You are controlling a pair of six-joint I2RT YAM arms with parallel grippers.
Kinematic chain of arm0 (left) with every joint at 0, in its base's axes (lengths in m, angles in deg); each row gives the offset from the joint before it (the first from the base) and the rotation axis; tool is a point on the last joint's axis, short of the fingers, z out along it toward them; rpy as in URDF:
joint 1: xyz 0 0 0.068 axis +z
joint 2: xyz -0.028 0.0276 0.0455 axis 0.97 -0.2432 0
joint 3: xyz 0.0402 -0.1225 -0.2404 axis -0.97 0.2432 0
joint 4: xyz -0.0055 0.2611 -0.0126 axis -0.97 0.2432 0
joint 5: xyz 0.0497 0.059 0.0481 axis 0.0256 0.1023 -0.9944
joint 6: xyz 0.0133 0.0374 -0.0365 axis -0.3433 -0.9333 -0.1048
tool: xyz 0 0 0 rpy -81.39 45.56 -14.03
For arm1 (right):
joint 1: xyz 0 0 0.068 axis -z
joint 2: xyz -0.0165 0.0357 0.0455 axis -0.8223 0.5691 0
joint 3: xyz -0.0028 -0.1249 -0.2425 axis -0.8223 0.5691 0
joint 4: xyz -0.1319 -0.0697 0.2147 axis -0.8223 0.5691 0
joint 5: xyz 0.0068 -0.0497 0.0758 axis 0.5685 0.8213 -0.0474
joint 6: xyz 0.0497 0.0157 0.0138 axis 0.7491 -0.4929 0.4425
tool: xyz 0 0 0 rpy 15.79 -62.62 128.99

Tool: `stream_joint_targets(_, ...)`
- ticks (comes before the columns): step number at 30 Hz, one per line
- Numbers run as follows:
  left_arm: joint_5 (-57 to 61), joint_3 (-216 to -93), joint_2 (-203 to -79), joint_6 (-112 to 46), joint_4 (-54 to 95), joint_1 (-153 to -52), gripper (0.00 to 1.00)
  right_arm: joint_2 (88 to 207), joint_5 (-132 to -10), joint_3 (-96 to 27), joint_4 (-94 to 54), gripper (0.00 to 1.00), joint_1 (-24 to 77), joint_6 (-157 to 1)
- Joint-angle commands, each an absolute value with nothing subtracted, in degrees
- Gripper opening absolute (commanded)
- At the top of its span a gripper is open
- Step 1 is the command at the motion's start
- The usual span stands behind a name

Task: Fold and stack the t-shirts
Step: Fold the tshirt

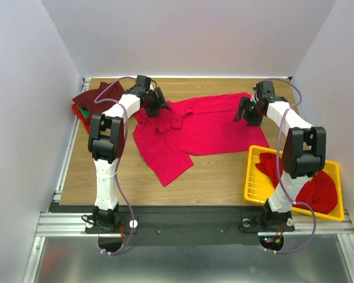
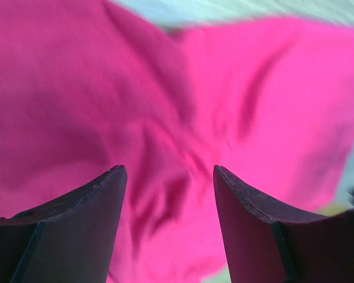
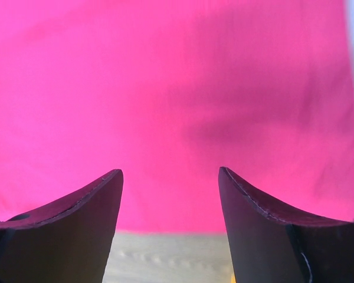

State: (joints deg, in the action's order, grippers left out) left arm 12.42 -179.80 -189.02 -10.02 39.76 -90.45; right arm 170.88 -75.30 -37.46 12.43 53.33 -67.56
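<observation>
Seen from above, a crimson t-shirt [image 1: 189, 130] lay spread and partly rumpled across the middle of a wooden bench [image 1: 218, 177]. The left fingers [image 1: 161, 101] hung over the shirt's bunched 10 o'clock corner, parted, with nothing between them. The left wrist view showed only creased cloth below the gap. The right fingers [image 1: 246, 112] stood at the shirt's 2 o'clock edge, likewise parted and holding nothing. Their wrist view showed smooth cloth and a strip of bare wood. A heap of maroon shirts [image 1: 97, 97] with a bit of green cloth [image 1: 81, 112] sat in the bench's 10 o'clock corner. At 4 o'clock a yellow tray [image 1: 252, 177] held more red shirts [image 1: 318, 191], partly hidden by the right arm.
</observation>
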Motion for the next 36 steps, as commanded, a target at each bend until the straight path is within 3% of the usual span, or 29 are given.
stream_joint_targets(1, 5.53, -186.29, -191.38, -11.36, 43.59, -89.55, 0.72, 174.03, -72.67, -45.30, 10.94, 0.72, 52.68, -69.01)
stream_joint_targets(15, 1.12, -185.50, -195.42, -10.66, 43.16, -88.05, 0.72, 195.47, -66.52, -66.57, 6.03, 0.72, 52.68, -69.89)
stream_joint_targets(24, 1.82, -193.32, -200.95, -10.74, 45.88, -87.88, 0.72, 200.93, -60.90, -69.92, 4.09, 0.72, 52.76, -69.80)
stream_joint_targets(36, 1.74, -205.89, -208.69, -9.25, 49.57, -87.35, 0.72, 201.46, -53.95, -65.44, 6.46, 0.72, 55.05, -66.56)
